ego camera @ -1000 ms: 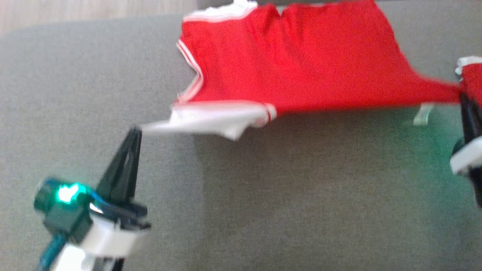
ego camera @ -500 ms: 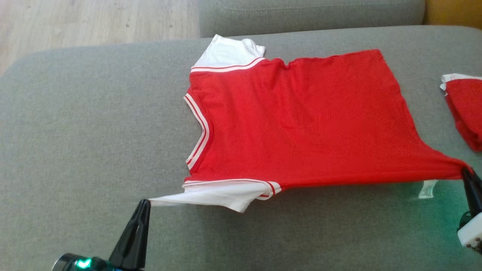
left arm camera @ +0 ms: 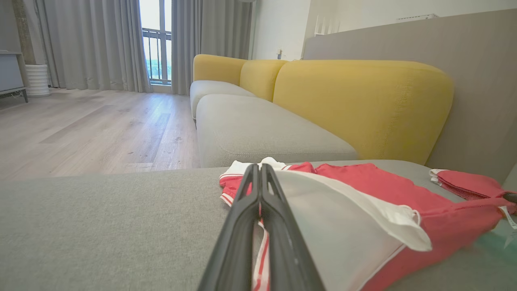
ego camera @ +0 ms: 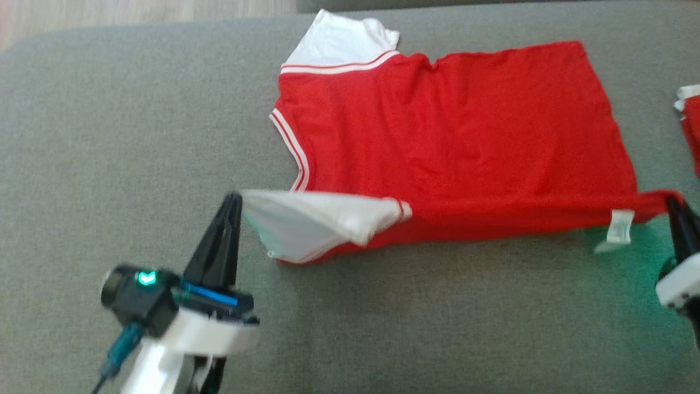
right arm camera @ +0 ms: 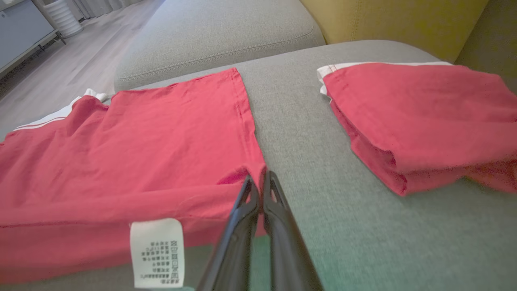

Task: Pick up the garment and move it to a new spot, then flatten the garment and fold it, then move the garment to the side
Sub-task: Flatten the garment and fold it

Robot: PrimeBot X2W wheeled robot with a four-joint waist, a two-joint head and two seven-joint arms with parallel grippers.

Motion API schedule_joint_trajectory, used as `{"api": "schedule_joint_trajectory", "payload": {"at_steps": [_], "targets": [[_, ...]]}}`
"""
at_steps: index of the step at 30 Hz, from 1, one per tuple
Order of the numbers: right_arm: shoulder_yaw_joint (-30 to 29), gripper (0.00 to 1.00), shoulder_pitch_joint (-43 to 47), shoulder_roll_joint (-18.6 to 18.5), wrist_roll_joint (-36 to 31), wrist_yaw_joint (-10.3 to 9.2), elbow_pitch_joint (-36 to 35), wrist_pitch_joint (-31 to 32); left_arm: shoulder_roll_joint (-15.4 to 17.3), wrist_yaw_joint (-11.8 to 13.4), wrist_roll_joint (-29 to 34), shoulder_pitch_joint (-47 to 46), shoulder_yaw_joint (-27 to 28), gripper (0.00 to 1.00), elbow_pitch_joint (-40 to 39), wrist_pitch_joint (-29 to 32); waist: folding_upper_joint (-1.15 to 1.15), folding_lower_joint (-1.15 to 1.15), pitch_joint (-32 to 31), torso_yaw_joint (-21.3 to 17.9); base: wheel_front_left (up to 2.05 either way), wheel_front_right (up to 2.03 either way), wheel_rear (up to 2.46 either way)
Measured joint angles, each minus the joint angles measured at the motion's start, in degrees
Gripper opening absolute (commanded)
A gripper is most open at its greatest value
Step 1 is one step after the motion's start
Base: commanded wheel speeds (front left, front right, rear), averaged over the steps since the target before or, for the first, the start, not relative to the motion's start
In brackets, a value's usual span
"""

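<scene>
Head view gives us the shirt (ego camera: 454,137), red with white sleeves, spread across the middle of the grey seat (ego camera: 136,137) and reaching toward 1 o'clock. Its collar points to 9 o'clock and its hem to 3 o'clock. The far half lies flat. The near edge, at 6 o'clock of the cloth, is lifted and pulled into a straight line between our two grippers.

Our left gripper (ego camera: 234,198), at 7 o'clock, has its fingers pressed together on the tip of the near white sleeve (ego camera: 317,219), which hangs open below the pinch. Our right gripper (ego camera: 672,201), at 3 o'clock by the frame edge, is likewise closed, pinching the red hem corner. A white label (ego camera: 620,225) dangles from the hem, just at 9 o'clock of that gripper.

In the right wrist view we see a second, folded shirt (right arm camera: 416,117) lying on the seat at 2 o'clock, apart from the first. In the left wrist view a yellow backrest (left arm camera: 355,101) rises beyond the seat at 1 o'clock. Wood floor (left arm camera: 80,125) stretches at 10 o'clock, and grey curtains (left arm camera: 101,40) hang at 11 o'clock.
</scene>
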Motion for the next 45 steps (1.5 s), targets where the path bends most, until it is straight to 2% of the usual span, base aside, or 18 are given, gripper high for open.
{"api": "schedule_joint_trajectory", "payload": {"at_steps": [9, 17, 18, 19, 20, 26, 30, 37, 45], "targets": [[1.23, 0.00, -9.22, -0.24, -1.20, 0.00, 3.96, 0.98, -0.49, -1.72, 1.62, -12.59, -1.14, 0.00, 7.78, -0.59, 0.00, 0.01, 4.65, 0.81, 0.00, 0.00, 0.00], [2.42, 0.00, -14.75, -0.59, -1.47, 0.00, 7.46, 0.81, -1.27, -2.42, 2.66, -18.48, -1.54, 0.00, 10.68, -1.02, 0.00, 0.00, 7.51, 1.08, 0.00, 0.00, 0.00], [2.54, 0.31, -15.33, -0.62, -1.47, 0.00, 7.89, 0.52, -1.51, -2.42, 3.00, -18.92, -1.38, 0.05, 10.70, -1.02, 0.00, 0.00, 7.80, 1.09, 0.00, 0.00, 0.00], [2.60, 0.90, -15.70, -0.66, -1.47, 0.00, 8.22, 0.01, -1.81, -2.44, 3.15, -19.17, -1.10, 0.38, 10.79, -1.04, 0.00, 0.00, 8.02, 1.08, 0.00, 0.00, 0.00], [2.66, 1.00, -16.02, -0.68, -1.47, 0.00, 8.50, -0.66, -2.15, -2.46, 3.20, -19.25, -0.60, 1.00, 11.07, -1.09, 0.00, 0.00, 8.19, 1.06, 0.00, 0.00, 0.00], [4.38, 1.00, -16.99, -0.86, -1.27, 0.00, 8.71, -7.43, -4.00, -2.33, 3.11, -18.38, 2.18, 1.00, 12.67, -1.09, 0.00, -0.01, 7.88, 0.62, 0.00, 0.00, 0.00], [4.88, 1.00, -16.64, -0.88, -0.64, 0.00, 8.87, -10.05, -5.49, -1.79, 1.24, -13.03, 2.12, 1.00, 16.06, -0.93, 0.00, -0.01, 6.82, 0.08, 0.00, 0.00, 0.00], [5.65, 1.00, -13.94, -0.81, 0.98, 0.00, 9.22, -11.85, -7.06, 2.13, -2.20, -4.98, 2.01, 1.00, 18.64, 3.34, 0.00, -0.02, 5.85, -0.89, 0.00, 0.00, 0.00], [5.89, 1.00, -13.72, -0.80, 1.60, 0.00, 10.68, -12.83, -7.77, 2.65, -4.27, -4.22, 0.35, 1.00, 16.59, 5.45, 0.00, -0.02, 5.56, -1.83, 0.00, 0.00, 0.00]]}}
